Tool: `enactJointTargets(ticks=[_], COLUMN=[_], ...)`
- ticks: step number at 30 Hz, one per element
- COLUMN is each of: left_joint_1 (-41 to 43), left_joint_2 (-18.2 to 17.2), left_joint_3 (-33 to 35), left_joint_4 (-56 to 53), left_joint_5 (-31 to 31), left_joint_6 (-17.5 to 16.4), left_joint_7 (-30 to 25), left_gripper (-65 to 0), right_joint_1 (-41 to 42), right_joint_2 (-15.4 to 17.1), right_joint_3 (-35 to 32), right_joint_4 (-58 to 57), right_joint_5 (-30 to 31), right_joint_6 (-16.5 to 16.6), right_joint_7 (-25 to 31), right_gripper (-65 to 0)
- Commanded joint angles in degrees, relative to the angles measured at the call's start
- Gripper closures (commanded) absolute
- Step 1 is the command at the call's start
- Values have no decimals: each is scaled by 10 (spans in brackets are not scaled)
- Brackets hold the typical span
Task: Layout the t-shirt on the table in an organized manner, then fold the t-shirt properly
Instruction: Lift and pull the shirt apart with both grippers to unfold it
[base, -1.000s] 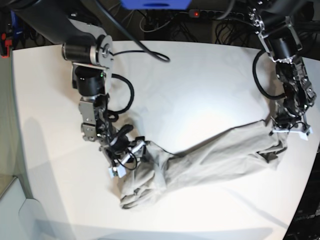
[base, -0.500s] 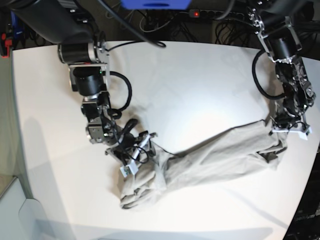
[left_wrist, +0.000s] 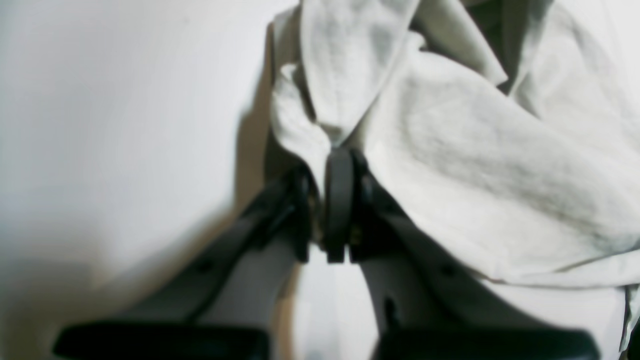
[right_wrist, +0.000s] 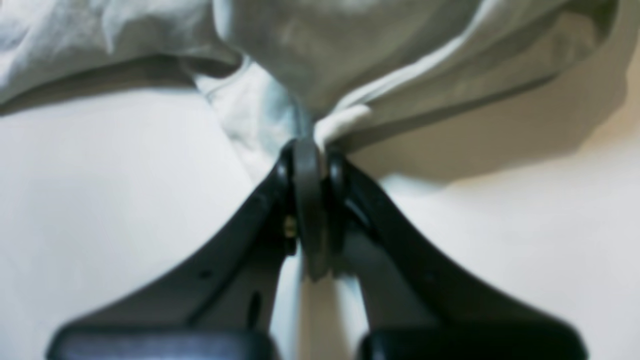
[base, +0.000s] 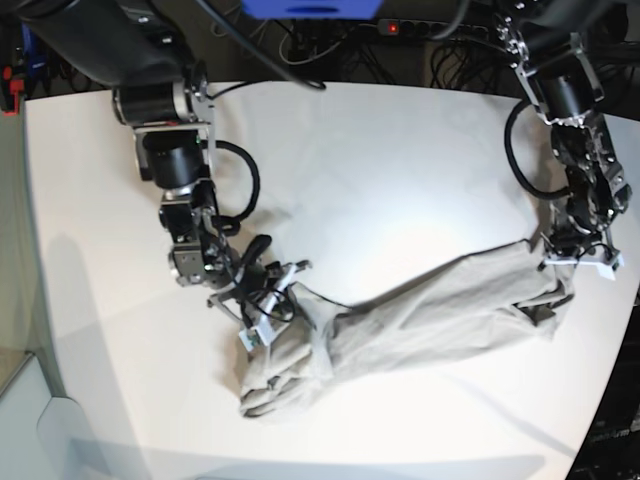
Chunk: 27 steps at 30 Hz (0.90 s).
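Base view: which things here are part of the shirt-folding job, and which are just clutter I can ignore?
Part of the job:
- t-shirt, bunched into a long roll
- table
- left gripper, shut on the t-shirt
- right gripper, shut on the t-shirt

Just lying about:
- power strip and cables behind the table

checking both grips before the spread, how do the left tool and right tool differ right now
The left tool pinches the t-shirt at its stretched end near the table edge; the right tool grips the bunched, crumpled end. The left tool's arm hangs steeply, the right's slants low. Both are shut on fabric.
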Motion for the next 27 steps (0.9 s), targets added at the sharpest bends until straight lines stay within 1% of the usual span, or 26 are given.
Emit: enactJointTargets(ticks=[1, 4, 5, 6, 7, 9, 11, 16, 19, 23, 24, 27], left_joint_1=[-10, 5, 10, 13, 15, 16, 16, 32, 38, 39, 40, 52], left_joint_2=[-9, -13, -14, -15, -18, -21, -21, -17, -17, -16, -16, -21], left_joint_3=[-2, -2, -2, -2, -2, -2, -2, -2, -2, -2, -3, -24], left_joint_4=[21, 52, 65, 79, 95, 118, 139, 217, 261, 309, 322, 341], left_joint_5=[-16, -55, -66, -75, -86, -96, -100, -100, -100, -102, -108, -129], left_joint_6=[-5, -5, -5, -4, -4, -4, -4, -4, -4, -5, -5, -5], left_joint_7=[-8, 2, 9, 16, 25, 41, 58, 96, 114, 137, 147, 169], left_gripper=[-1, -1, -1, -1, -1, -1, -1, -1, -1, -1, -1, -1], right_joint_1=[-6, -38, -48, -60, -73, -87, -99, -132, -138, -139, -144, -155], right_joint_2=[7, 22, 22, 23, 23, 24, 24, 32, 33, 48, 53, 54], right_joint_3=[2, 31, 34, 37, 39, 38, 38, 38, 38, 40, 44, 67], right_joint_4=[23, 146, 188, 229, 277, 359, 426, 601, 672, 751, 763, 767], right_joint_5=[-22, -21, -21, -21, -21, -23, -23, -22, -24, -22, -22, -22], right_joint_6=[-7, -4, -3, 1, 12, 35, 49, 56, 56, 56, 56, 56], right_joint_7=[-41, -91, -102, -114, -129, -159, -188, -259, -290, -335, -346, -350], right_gripper=[0, 0, 0, 0, 0, 0, 0, 0, 0, 0, 0, 0])
